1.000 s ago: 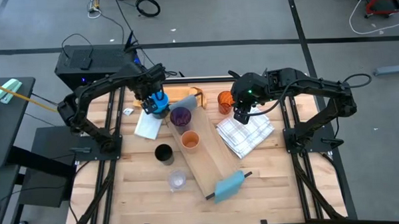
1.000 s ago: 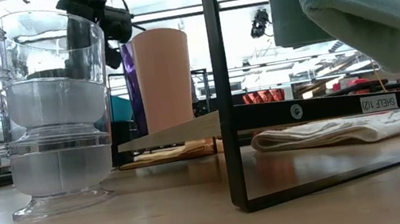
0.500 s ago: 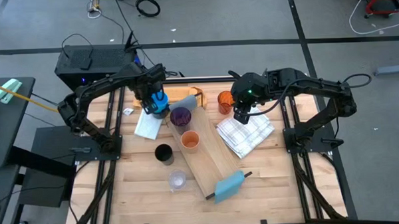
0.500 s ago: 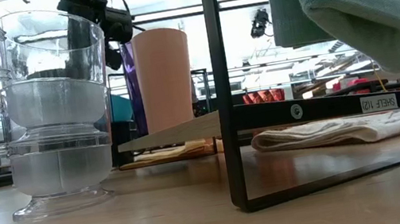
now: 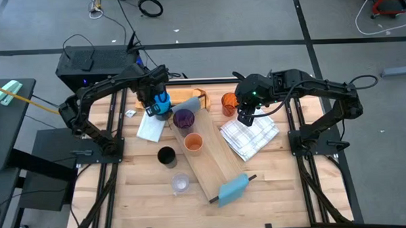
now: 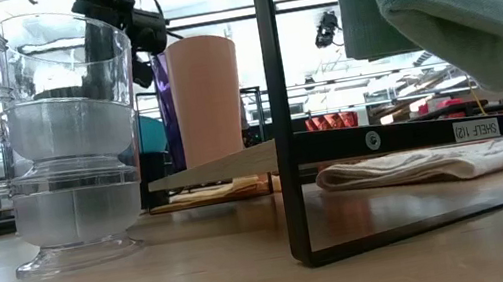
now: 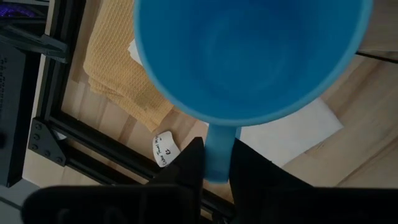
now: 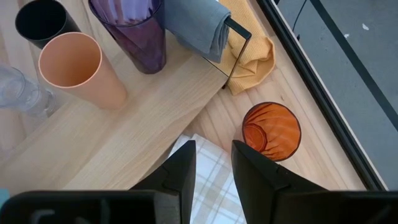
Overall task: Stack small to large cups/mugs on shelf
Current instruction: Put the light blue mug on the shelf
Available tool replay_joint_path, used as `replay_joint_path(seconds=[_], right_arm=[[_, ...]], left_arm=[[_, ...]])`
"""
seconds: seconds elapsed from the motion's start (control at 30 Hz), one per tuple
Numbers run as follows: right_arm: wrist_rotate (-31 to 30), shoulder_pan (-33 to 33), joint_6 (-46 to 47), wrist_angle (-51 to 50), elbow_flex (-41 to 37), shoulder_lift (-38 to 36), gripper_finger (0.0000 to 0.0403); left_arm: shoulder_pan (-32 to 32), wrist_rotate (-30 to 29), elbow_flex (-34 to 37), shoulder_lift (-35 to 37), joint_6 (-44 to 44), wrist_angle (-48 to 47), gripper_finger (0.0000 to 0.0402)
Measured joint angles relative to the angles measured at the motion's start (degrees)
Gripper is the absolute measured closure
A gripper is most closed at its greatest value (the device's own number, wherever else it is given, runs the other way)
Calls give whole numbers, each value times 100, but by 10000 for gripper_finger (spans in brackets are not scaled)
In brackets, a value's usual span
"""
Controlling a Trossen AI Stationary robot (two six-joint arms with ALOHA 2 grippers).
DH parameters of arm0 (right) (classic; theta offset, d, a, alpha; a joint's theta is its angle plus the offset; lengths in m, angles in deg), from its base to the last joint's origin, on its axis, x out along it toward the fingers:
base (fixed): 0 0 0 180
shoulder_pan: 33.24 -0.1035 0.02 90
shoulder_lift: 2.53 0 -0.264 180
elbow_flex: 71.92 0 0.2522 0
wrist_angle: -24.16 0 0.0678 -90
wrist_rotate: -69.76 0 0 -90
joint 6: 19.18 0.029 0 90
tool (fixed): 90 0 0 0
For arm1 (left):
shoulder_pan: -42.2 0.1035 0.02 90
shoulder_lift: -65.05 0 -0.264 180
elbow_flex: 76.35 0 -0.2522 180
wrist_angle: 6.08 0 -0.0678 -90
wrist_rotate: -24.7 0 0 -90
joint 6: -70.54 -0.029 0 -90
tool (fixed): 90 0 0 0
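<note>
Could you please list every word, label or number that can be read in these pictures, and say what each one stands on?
"SHELF 1(2)": on a small white label on the dark rail of the shelf, in the low view.
Handwritten marks on a small white paper tag lying on the table below the blue mug, in the left wrist view: too small and blurred to read.
No other text can be read.

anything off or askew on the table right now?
Yes. The long pale wooden shelf sits diagonally across the table rather than square to it. A crumpled yellow cloth is bunched beside its far end, next to the ribbed orange glass cup. Nothing looks spilled or tipped.
</note>
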Motion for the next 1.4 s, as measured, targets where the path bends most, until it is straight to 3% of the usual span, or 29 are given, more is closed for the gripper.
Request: replay_joint_path(seconds=[0.13,0.27,0.43,0.6,0.7,0.93,1.17,1.4], right_arm=[[-2,0,0,0,0,0,294],[-2,0,0,0,0,0,294],[-2,0,0,-1,0,0,294],[-3,2,0,0,0,0,294],[-4,4,-26,0,0,0,294],[-7,4,-35,0,0,0,294],[-7,4,-44,0,0,0,294],[-129,6,-49,0,0,0,294]], left_arm=[[-1,0,0,0,2,-32,321],[-1,0,0,2,5,-59,344],[-1,-2,0,7,12,-142,344],[-1,15,-28,7,90,-277,316],[1,19,-235,7,94,-343,324],[1,14,-1312,7,20,-487,345],[-2,4,-2675,11,148,-1206,316],[-541,-25,-3892,64,423,-1355,347]])
